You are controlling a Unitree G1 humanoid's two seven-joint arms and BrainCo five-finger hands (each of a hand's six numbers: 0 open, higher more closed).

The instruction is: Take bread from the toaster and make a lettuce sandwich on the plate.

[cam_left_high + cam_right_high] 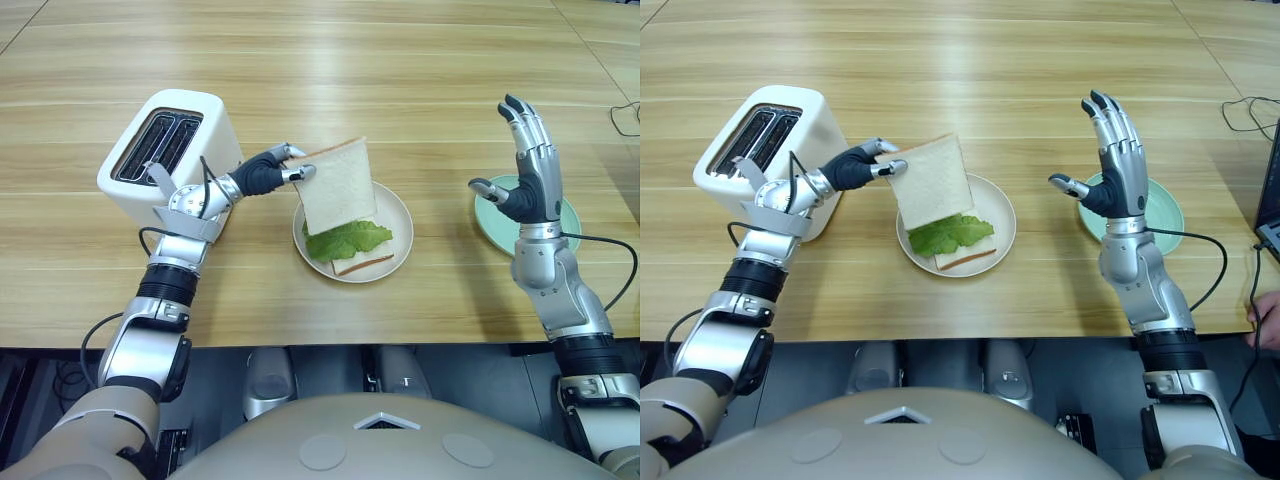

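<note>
Bread slice (338, 187): pinched by left robot hand (263, 176), tilted over lettuce (347, 240), likely to cap it.
Right robot hand (530, 165): spread, empty, raised aside.

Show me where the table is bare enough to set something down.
Bare wood lies between the plate and the green dish, and across the table behind the toaster. Crowded: toaster to plate, where the left robot hand holds the bread slice.

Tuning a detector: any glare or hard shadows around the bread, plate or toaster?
Left eye view: soft light, no hard shadow from the held bread slice on the plate. Right eye view: pale sheen on the far table, no hard glare on the toaster.
</note>
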